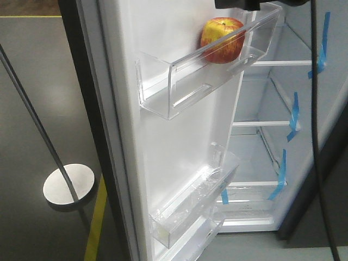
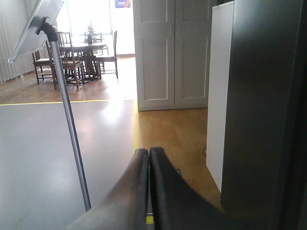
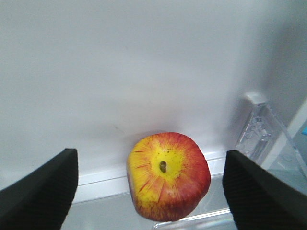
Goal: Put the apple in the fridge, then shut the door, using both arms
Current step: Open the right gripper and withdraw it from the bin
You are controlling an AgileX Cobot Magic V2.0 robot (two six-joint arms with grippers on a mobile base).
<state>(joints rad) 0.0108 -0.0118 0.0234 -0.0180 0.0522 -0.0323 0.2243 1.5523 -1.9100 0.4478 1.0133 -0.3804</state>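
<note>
1 apple [image 1: 222,39] in top door bin [image 1: 179,92]; 4 blue tape strips [image 1: 293,117].

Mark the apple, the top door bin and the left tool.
apple [image 1: 222,32]: front view, upper red side.
top door bin [image 1: 190,87]: front view, clear front wall.
left tool [image 2: 148,153]: left wrist view, between fingertips.

In the right wrist view the two fingers [image 3: 43,189] of the right gripper [image 3: 149,155] run out of the frame at the sides and the bottom, and the underside of the apple [image 3: 168,175] is hidden; in the front view only a black scrap of the right arm [image 1: 238,4] shows at the top edge, and the lowest bin [image 1: 185,220] of the door [image 1: 163,136] is cut by the bottom edge. In the left wrist view the left gripper [image 2: 148,152] is cut off below, and the far table and chairs [image 2: 81,52] are small but plain to see.
</note>
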